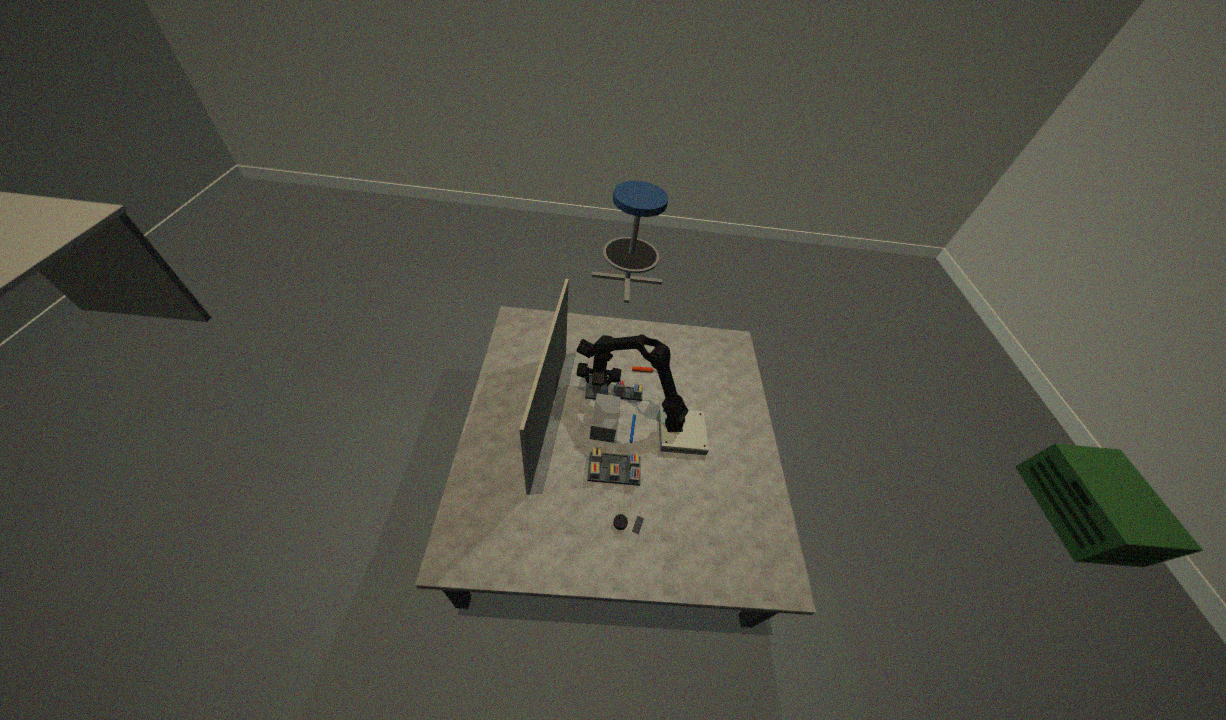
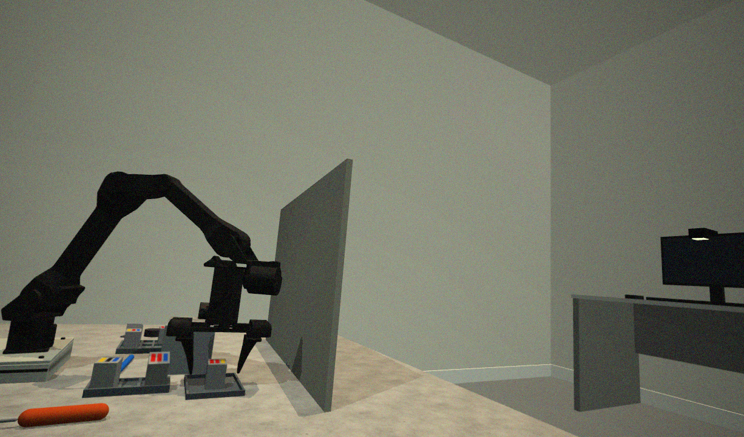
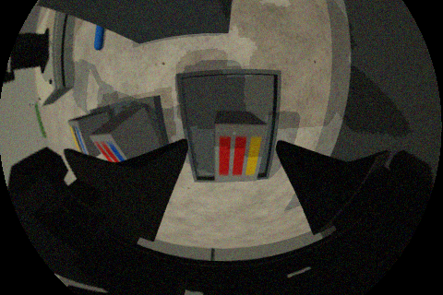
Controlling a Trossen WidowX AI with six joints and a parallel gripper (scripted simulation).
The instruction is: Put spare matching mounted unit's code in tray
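Observation:
My gripper (image 1: 599,379) (image 2: 215,371) (image 3: 233,146) is open, its fingers standing apart on both sides of a grey spare (image 2: 216,376) (image 3: 239,131) with a red, red, yellow code on top. The spare stands upright in the tray (image 2: 214,396) (image 3: 228,72), towards one end, touching neither finger in the wrist view. A large grey block (image 1: 606,407), apparently the mounted unit, stands beside the tray; no code on it is legible. Two other spares, one red-red-blue (image 2: 158,369) (image 3: 110,149) and one yellow-black-blue (image 2: 106,374), stand in a small rack (image 2: 127,389).
An upright grey panel (image 1: 545,385) (image 2: 309,282) stands close beside the gripper. A larger rack (image 1: 610,481) holds several coded parts. An orange-handled tool (image 1: 642,368) (image 2: 64,414), a blue pen-like rod (image 1: 633,428) (image 3: 99,38) and a black puck (image 1: 620,522) lie on the table.

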